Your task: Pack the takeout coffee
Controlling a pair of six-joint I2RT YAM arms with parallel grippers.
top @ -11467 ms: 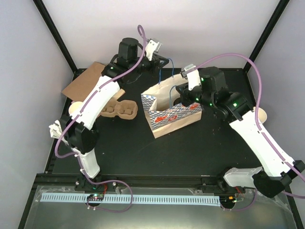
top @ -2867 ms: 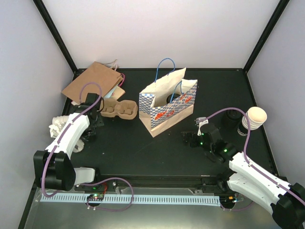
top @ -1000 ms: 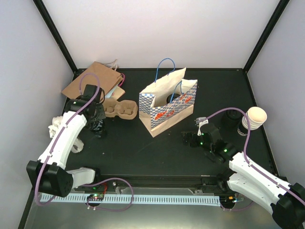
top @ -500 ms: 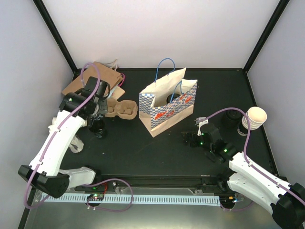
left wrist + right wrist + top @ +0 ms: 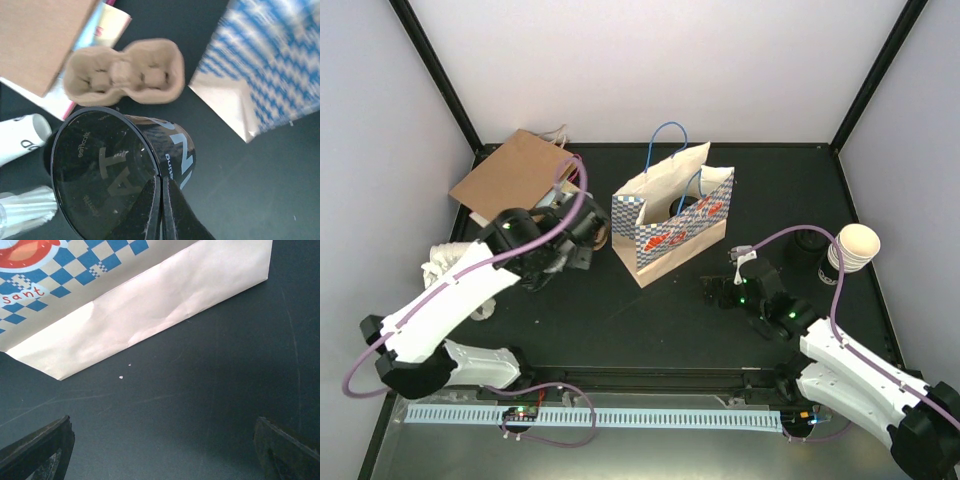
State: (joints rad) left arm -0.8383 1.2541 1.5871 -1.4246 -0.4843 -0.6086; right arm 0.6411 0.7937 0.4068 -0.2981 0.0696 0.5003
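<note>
Left hand pinched tight (arm stretched forward); right hand low, fingers wide apart.

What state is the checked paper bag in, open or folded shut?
Open: seen from above, the bag stands upright with its mouth spread wide and its dark inside showing.

The bag stood mid-tabletop, the carrier just left of it, the cup just nearer than the carrier, a cup stack at the right.

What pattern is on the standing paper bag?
The paper bag has blue-and-white checks above plain cream; clearest in the right wrist view.
</note>
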